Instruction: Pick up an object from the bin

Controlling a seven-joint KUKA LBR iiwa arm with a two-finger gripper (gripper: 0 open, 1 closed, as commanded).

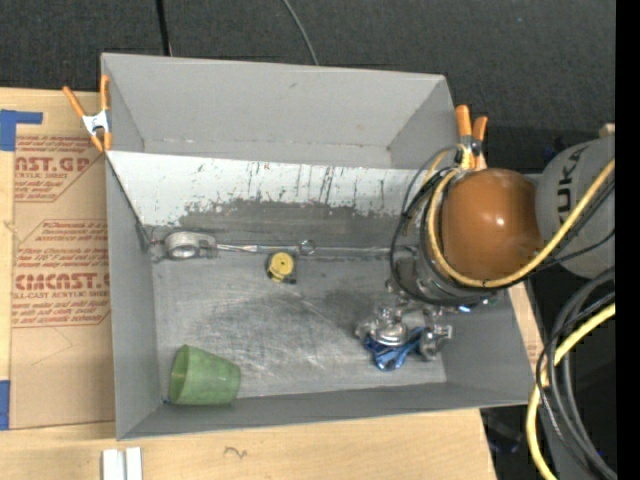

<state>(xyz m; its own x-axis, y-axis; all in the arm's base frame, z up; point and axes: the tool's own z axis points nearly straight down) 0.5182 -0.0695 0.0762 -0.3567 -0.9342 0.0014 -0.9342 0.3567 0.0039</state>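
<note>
Entry. I am hanging over the grey metal bin (135,318), my arm entering from the view's right. My orange wrist cover (485,226) is sitting above and behind my jaws, and black and yellow cables (432,213) are looping round it.

Jaws: they are sitting low over the bin floor, close to the near wall and to the right-hand wall. I cannot tell whether they are apart, together or clamped on anything, because the metal parts and the thing under them are overlapping in the view.

Task's thing: a small blue thing (392,353), crumpled or folded in shape and of a kind I cannot make out, is lying on the floor directly under my jaws. It is showing just on their near side. Whether it is touching the metal I cannot tell.

Others:
- A small round yellow thing (281,265) is lying to the view's left of my jaws and a little farther back, well apart from them.
- A silver metal tool (187,245) with a ring-shaped end is lying along the foot of the far wall. Its thin shaft is pointing back toward my side, and its ring end is well apart from my jaws.
- A green cup (203,376) is lying on its side in the near-left corner, across the floor from my jaws and well apart from them.
</note>
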